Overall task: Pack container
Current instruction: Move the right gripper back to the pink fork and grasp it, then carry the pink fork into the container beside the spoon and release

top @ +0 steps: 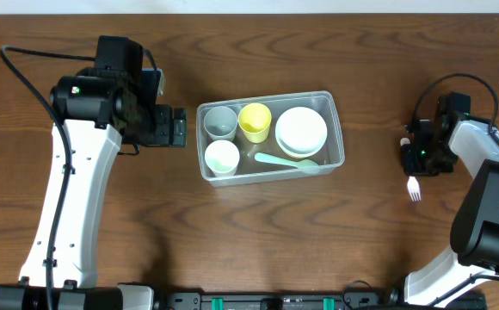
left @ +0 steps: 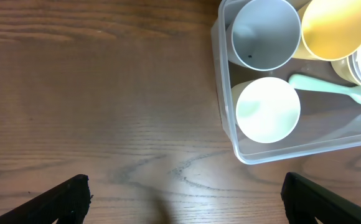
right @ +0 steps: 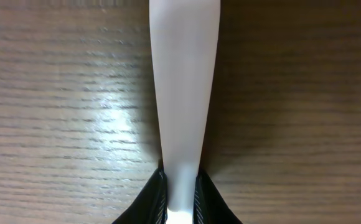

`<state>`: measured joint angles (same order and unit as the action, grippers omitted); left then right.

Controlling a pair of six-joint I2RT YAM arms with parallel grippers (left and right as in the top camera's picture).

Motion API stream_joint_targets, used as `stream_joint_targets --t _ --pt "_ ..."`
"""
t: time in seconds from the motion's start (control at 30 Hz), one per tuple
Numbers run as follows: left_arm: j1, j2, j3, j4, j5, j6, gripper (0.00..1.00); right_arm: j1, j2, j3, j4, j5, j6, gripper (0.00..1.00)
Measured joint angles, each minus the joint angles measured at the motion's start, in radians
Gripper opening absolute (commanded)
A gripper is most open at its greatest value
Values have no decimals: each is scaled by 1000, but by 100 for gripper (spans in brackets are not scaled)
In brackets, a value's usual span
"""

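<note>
Because its walls are clear, the container [top: 339, 129] shows everything inside it: a grey cup [top: 220, 121], a yellow cup [top: 255, 120] touching it, a white cup [top: 222, 157] at the end nearest to the left claw [top: 179, 127], a stack of white bowls [top: 300, 130] at the end far from that claw, and a pale green spoon [top: 286, 161] lying flat on the bottom. It is a rectangular tub with rounded corners and a rim. It stands on the brown wooden table [top: 361, 250] just to the right of the left claw, near it but not touching. The left claw is released, its two fingers spread wide over the wood. The right claw [top: 421, 159] is well apart from the container, on its other side. It is clenched on the handle of a white fork [top: 414, 188], which reaches out straight ahead of it, low over the table. I cannot tell if the fork touches the wood.
</note>
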<state>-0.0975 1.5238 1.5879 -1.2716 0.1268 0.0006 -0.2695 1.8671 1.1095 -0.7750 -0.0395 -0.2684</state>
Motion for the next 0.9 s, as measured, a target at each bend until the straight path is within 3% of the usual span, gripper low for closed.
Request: stream_joint_targets --t 0.3,0.57,0.77,0.9 --pt "0 0 0 0 0 0 98 81 -160 102 -54 -105 -33 1" --pt "0 0 0 0 0 0 98 403 -453 259 -63 -187 -277 1" --pt "0 0 0 0 0 0 98 647 -428 244 -121 -204 -493 1" --pt "0 0 0 0 0 0 98 722 -355 232 -126 -207 -555 4"
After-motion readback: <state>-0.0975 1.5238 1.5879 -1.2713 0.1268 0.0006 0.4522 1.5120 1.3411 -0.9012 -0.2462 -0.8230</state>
